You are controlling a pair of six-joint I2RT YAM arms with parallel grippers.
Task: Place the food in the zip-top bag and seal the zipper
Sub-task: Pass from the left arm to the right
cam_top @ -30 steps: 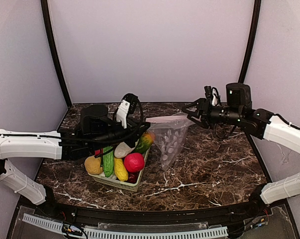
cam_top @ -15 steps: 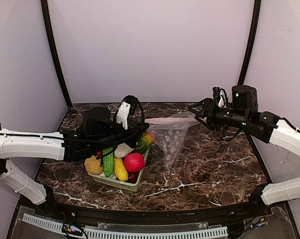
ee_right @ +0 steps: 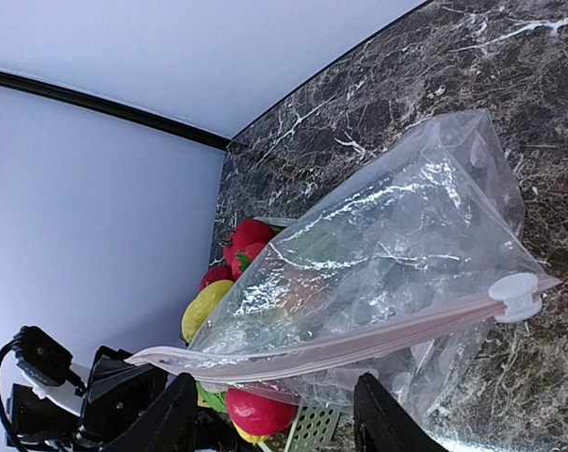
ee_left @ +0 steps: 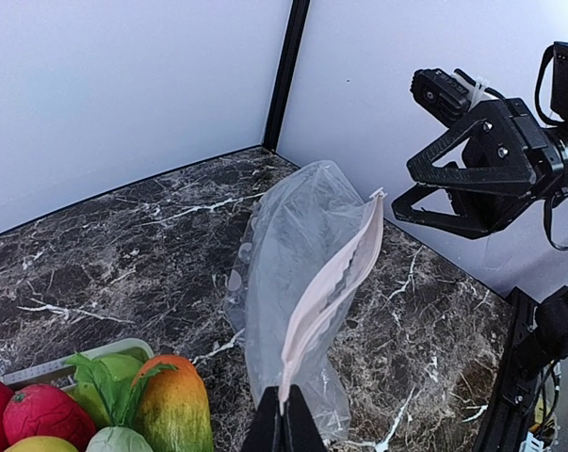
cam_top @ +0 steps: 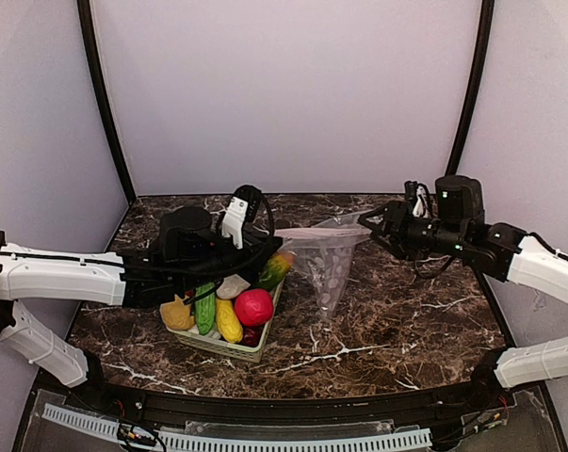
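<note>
A: From above, the left arm point(cam_top: 185, 247) covers the 12 o'clock side of the pale green slatted plastic basket point(cam_top: 229, 349). Which glossy toy foods point(cam_top: 253, 307) lie under it?
B: Can't tell. In the left wrist view the left gripper point(ee_left: 284, 419) is cut off at 6 o'clock, and it hides the near end of the thin pink zipper strip point(ee_left: 335, 282).
A: And the small white slider tab point(ee_right: 516, 294)?
B: Too small to make out from above

The left arm point(cam_top: 57, 275) is stretched low from the left edge toward mid-frame in the top view, with the forearm nearly level. The left pincer point(ee_left: 283, 414) is clamped tight on one end of the zipper point(ee_left: 335, 273). The right arm point(cam_top: 538, 264) is extended in from the right edge. The right pincer point(ee_left: 404, 193) is held raised with jaws parted, pointed leftward.
</note>
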